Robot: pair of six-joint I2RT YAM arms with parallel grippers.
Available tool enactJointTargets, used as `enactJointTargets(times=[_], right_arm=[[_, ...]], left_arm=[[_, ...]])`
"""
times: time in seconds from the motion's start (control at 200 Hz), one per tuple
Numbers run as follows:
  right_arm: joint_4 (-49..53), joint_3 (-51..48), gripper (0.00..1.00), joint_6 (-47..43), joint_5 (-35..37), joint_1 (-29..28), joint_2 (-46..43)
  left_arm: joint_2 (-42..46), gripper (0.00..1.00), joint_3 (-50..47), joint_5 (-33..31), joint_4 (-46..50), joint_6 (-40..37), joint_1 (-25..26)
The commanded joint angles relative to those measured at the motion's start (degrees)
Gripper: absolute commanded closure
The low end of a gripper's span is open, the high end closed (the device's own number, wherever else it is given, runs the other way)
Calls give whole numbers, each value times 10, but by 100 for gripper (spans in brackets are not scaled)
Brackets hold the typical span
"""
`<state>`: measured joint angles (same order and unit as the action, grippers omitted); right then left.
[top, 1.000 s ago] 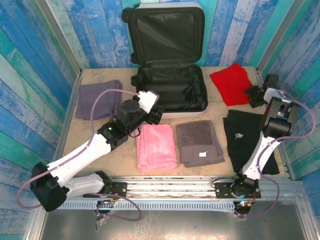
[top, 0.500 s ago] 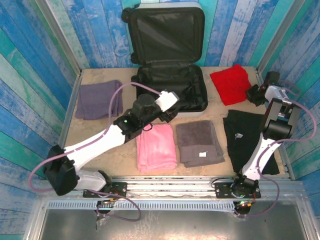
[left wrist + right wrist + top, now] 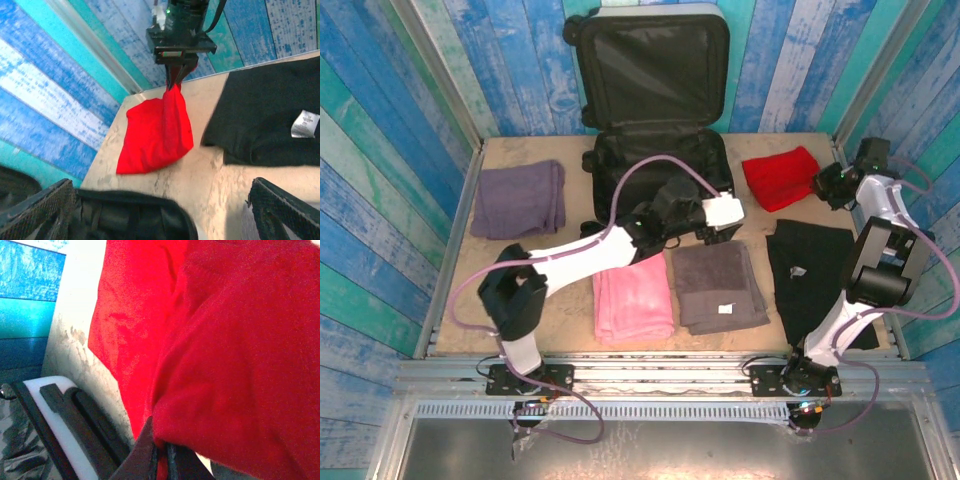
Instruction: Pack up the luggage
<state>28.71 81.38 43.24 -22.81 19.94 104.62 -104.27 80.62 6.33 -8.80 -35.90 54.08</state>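
Five pieces of fabric, one suitcase and two hands were counted on the tabletop (image 3: 565, 325). At the far left a folded purple cloth (image 3: 518, 198) was laid flat. A folded pink towel (image 3: 633, 293) was placed nearer the front edge, with a folded grey towel (image 3: 719, 287) just beside it on the right.

The luggage (image 3: 660, 110) was set at the back centre of the tabletop and lay open — its base flat, its lid stood upright against the painted plank wall. A white hard shell was seen at the rims, black fabric lining filled both halves, and black wheels were seen on its left side.

The left hand (image 3: 718, 236) was held over the base's near right corner and the grey towel's far edge, its fingers spread wide with nothing between them. To the right, one red cloth (image 3: 780, 178) was lifted by one edge, while a black garment (image 3: 810, 275) with a small white label was spread flat in front of it. The right hand (image 3: 825, 185) was closed tight on the red cloth's edge — the fabric was pinched between its fingertips (image 3: 150, 450).
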Motion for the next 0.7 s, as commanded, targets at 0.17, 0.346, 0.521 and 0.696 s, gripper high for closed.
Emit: enactJointTargets(times=[0.17,0.346,0.521,0.696], right_arm=[[22,-34,100,5,-41,0,-61],[22,-56,100,9,-67,0,-77],[16,-70,100,14,-89,0,-88],[17,-68,100,13,-114,0,-95]], left_arm=[[-154,7,99,-38,-49,4,50],[-224,9,178,-50,-32,5,51],[-262,10,223,-41,-24,-1,51],[-287,11,240,-38,-14,-7,52]])
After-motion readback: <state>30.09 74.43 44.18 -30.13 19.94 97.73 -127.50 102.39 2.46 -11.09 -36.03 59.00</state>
